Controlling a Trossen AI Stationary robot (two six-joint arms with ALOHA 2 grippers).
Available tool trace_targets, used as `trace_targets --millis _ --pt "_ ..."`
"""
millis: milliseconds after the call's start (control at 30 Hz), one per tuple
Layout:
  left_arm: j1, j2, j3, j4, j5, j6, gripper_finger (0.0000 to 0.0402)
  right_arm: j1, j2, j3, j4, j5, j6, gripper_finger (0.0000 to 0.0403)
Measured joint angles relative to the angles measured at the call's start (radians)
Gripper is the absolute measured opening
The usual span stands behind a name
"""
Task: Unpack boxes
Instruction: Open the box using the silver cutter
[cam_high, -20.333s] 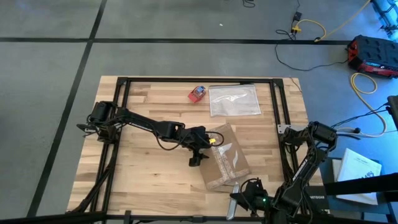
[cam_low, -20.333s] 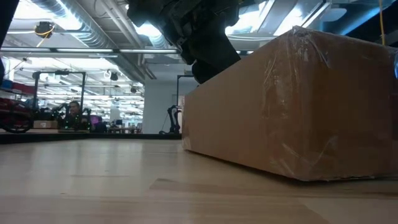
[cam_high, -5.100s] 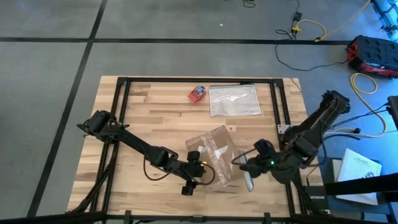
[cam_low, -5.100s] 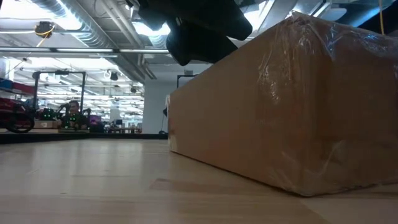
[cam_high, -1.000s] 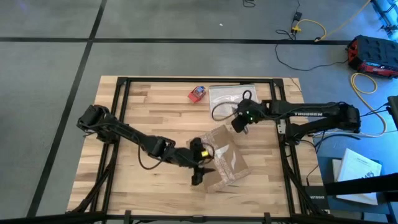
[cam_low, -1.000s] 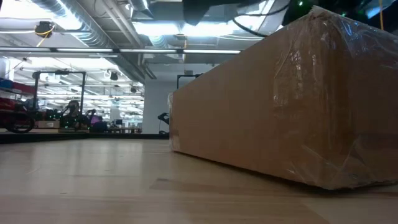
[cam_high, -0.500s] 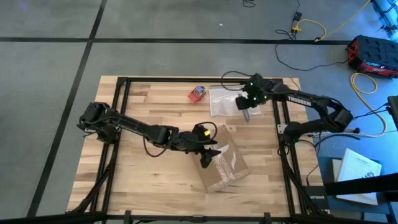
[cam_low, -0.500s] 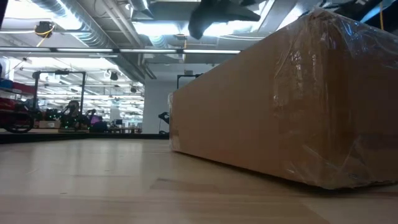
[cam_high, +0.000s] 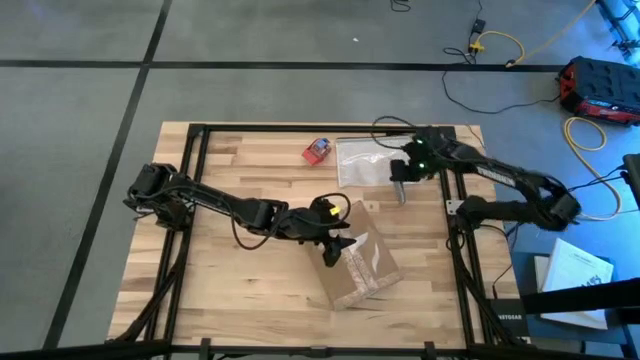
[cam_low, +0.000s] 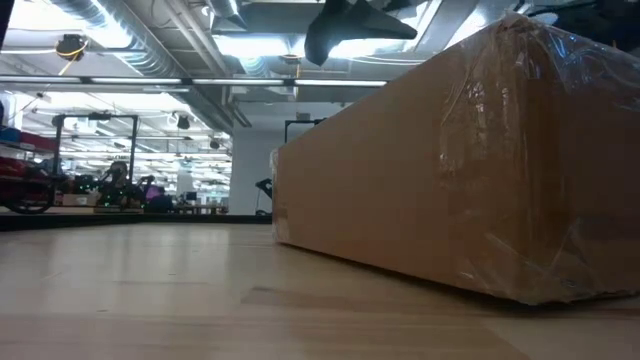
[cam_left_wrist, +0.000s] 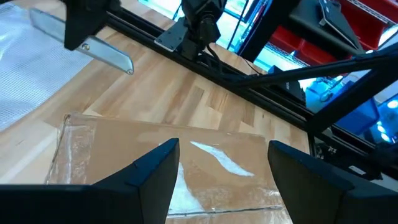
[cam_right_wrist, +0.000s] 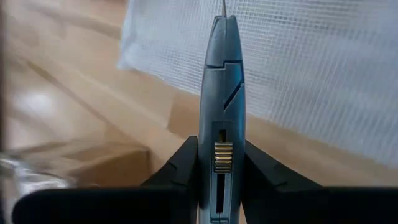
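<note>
My left gripper (cam_high: 331, 243) hangs over the left edge of the cardboard box (cam_high: 360, 258), its two fingers (cam_left_wrist: 155, 180) spread apart with nothing between them; from my left wrist I look down past them onto the box's taped top. The box lies flat on the wooden table (cam_high: 240, 165), a little right of the middle and towards the near side, its clear tape strips (cam_high: 362, 262) shining. In the low view its brown side (cam_low: 420, 190) fills the right of the picture.

My right gripper (cam_high: 398, 178) is farther off, beyond the box's far right corner, at the near edge of the clear plastic bag (cam_high: 372, 160). Its jaws are clamped on a grey utility knife (cam_right_wrist: 222, 118), the blade end pointing over the bag's mesh-patterned plastic. A small red-and-blue object (cam_high: 317, 150) sits just left of the bag.
</note>
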Motion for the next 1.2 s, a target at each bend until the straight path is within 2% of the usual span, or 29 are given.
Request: trace_targets --millis 167,267,400,567,767,933,1200 --pt "0.000 0.000 0.000 -0.005 0.000 0.005 0.0234 0.009 -0.198 -0.122 0.009 -0.026 0.121 0.0061" --pt "0.001 0.000 0.000 -0.005 0.000 0.019 0.0234 0.041 -0.298 -0.154 -0.099 -0.010 0.145 0.0061" --pt "0.005 0.000 0.000 -0.005 0.001 0.024 0.0234 0.070 -0.400 -0.178 -0.206 0.022 0.171 0.0061" --pt "0.013 0.000 0.000 -0.005 0.000 0.026 0.0234 0.074 -0.467 -0.218 -0.315 0.024 0.206 0.0061" --pt "0.018 0.000 0.000 -0.004 0.000 0.028 0.0234 0.075 -0.480 -0.229 -0.381 0.056 0.202 0.0061" --pt "0.020 0.000 0.000 -0.004 0.000 0.031 0.0234 0.075 -0.450 -0.229 -0.387 0.157 0.194 0.0061" --pt "0.027 0.000 0.000 -0.003 0.000 0.049 0.0234 0.075 -0.425 -0.229 -0.392 0.249 0.203 0.0061"
